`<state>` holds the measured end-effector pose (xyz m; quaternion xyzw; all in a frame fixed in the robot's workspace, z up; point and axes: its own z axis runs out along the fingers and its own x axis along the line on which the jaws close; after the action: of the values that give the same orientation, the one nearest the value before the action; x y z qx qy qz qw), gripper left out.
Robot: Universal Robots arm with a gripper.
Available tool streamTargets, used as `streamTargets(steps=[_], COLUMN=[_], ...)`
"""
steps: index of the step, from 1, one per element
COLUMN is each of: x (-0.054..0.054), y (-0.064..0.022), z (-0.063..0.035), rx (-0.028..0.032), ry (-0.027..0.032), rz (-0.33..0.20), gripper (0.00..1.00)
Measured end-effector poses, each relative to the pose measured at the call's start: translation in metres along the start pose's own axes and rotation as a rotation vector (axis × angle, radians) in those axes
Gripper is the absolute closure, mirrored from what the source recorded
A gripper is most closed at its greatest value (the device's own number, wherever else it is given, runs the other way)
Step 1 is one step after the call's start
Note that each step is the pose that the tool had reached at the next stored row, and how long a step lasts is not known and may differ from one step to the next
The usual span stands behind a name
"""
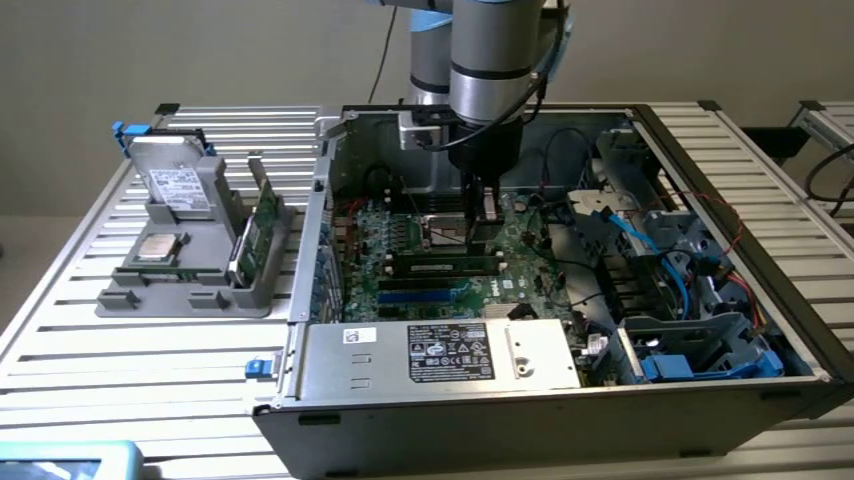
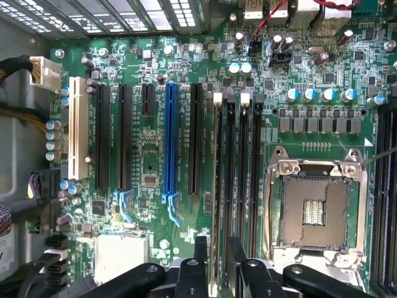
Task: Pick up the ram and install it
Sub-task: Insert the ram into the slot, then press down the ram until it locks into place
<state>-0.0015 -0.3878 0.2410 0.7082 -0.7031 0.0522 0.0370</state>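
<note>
The ram (image 1: 447,267), a long narrow green stick with black chips, stands in a black slot of the motherboard (image 1: 534,265) inside the open computer case. In the wrist view the ram (image 2: 217,186) shows edge-on in the slot of its group farthest from the bare processor socket (image 2: 313,208). My gripper (image 1: 486,212) hangs straight down from the arm over the end of the slots toward the exterior view's right. In the wrist view my gripper (image 2: 218,251) stands open, one black finger on each side of the stick's end, slightly apart from it.
The case walls (image 1: 327,200) close in the board. Cables and a blue drive cage (image 1: 694,350) fill the exterior view's right, and the power supply (image 1: 441,352) is at the front. A grey tray (image 1: 187,290) with a drive, a silver chip and green cards sits outside on the exterior view's left.
</note>
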Motion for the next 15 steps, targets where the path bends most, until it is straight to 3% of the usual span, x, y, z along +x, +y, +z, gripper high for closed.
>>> streamTargets(steps=[4,15], x=[0.0003,0.0004], y=[-0.0058,-0.0058], z=[-0.0023,-0.0024], rx=[-0.0061,-0.0064], ry=[0.0001,0.0035], rz=[-0.001,-0.001], gripper=[0.73,0.73])
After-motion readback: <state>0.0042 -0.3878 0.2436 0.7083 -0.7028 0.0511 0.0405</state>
